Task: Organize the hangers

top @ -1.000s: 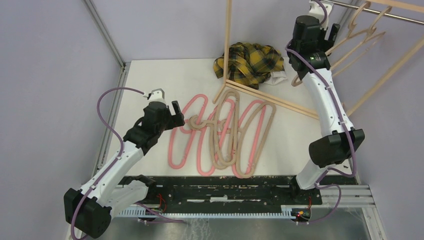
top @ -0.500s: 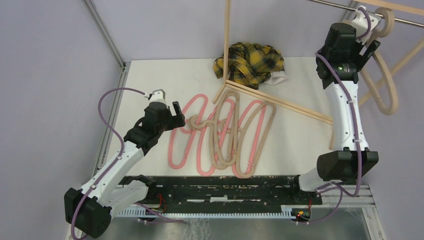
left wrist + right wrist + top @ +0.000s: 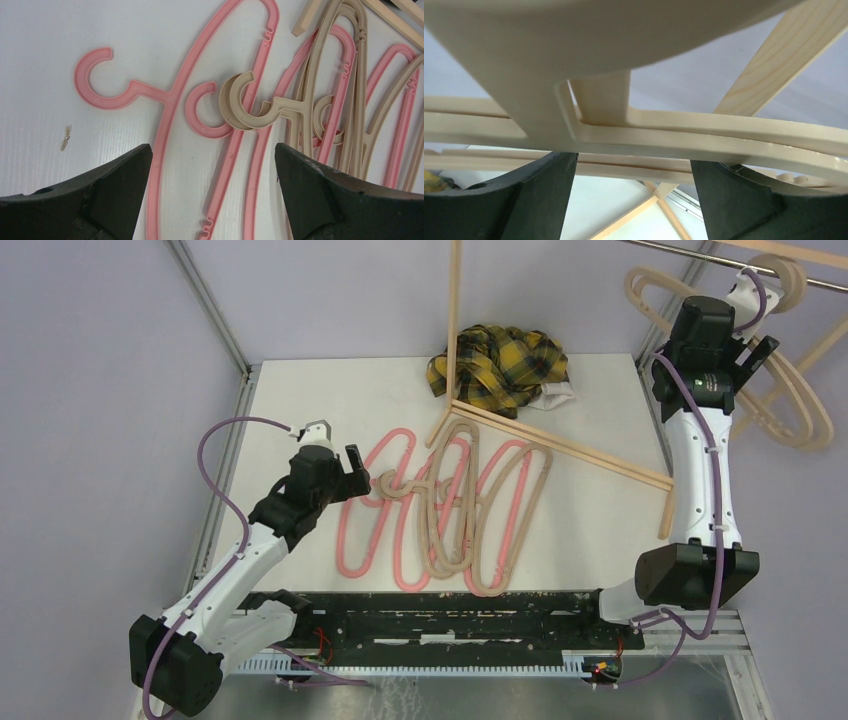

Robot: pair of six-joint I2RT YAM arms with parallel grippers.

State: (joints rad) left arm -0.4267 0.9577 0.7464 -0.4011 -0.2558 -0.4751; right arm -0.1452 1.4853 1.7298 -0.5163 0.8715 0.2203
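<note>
Up close, the tan hanger (image 3: 634,30) is blurring and running past the right wrist view's edges.

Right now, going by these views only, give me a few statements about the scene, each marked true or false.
1. The plaid cloth lies by the rack frame. True.
2. The left gripper is shut on something. False: it is open, above the table's hangers.
3. Every hanger on the table is pink. False: pink hangers and tan hangers lie mixed.
4. The right gripper is up near the metal rail, at a raised tan hanger. True.
</note>
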